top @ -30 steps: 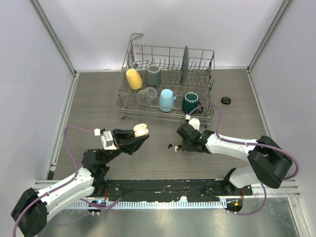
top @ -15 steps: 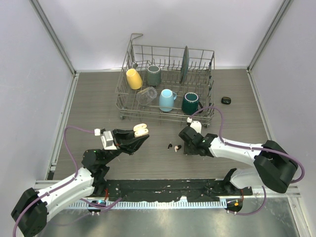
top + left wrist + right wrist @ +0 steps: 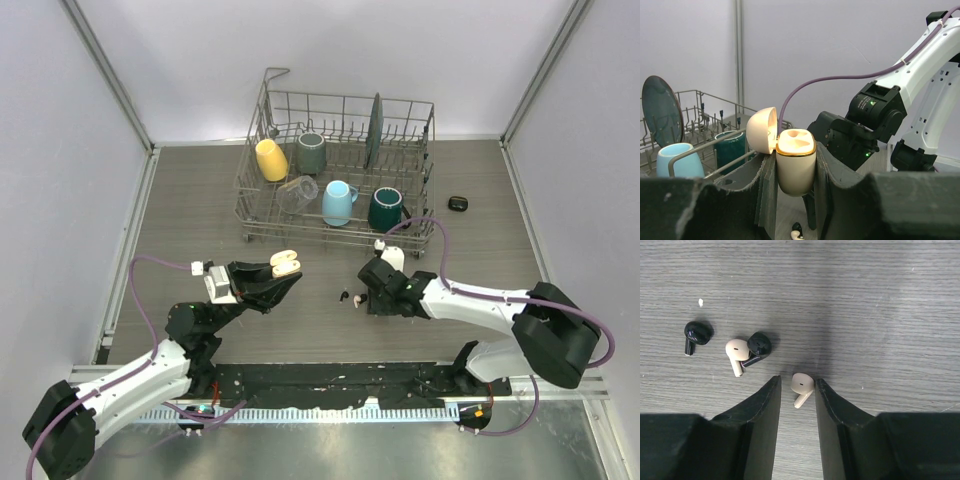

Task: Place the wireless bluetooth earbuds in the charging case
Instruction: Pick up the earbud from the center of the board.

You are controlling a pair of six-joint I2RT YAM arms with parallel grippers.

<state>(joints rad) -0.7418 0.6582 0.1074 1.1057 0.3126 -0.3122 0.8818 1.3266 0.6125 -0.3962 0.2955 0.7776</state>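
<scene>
Table (image 3: 180, 200): grey wood grain, and everything is on it.
Rack (image 3: 340, 98): wire, at the far side, loaded with crockery.
Plate (image 3: 375, 130): dark, standing upright in the rack's back row.
Mugs: yellow (image 3: 271, 159) and grey (image 3: 311, 152) at the back, blue (image 3: 338, 202) and dark green (image 3: 385, 208) at the front, with a clear glass (image 3: 296, 194) to the left of the blue one.
Left gripper (image 3: 286, 271): raised off the table, jaws clamped on the lower half of the case and holding it upright.
Right gripper (image 3: 797, 381): low over the table with the jaws a little apart. A cream bud sits in the gap, and no squeeze on it can be seen.
Case (image 3: 795, 167): cream with a gold rim, lid swung open to the left, two wells facing up.
Black pod (image 3: 458, 203): small, on the table right of the rack, well apart from the action.
Earbuds: four, all lying on the table near the right gripper.
Cream bud (image 3: 802, 384): between the right jaws, stem pointing back toward the wrist.
Second cream bud (image 3: 735, 351): off to the left, touching a black bud (image 3: 758, 345).
Other black bud (image 3: 697, 333): further left, lying alone.
</scene>
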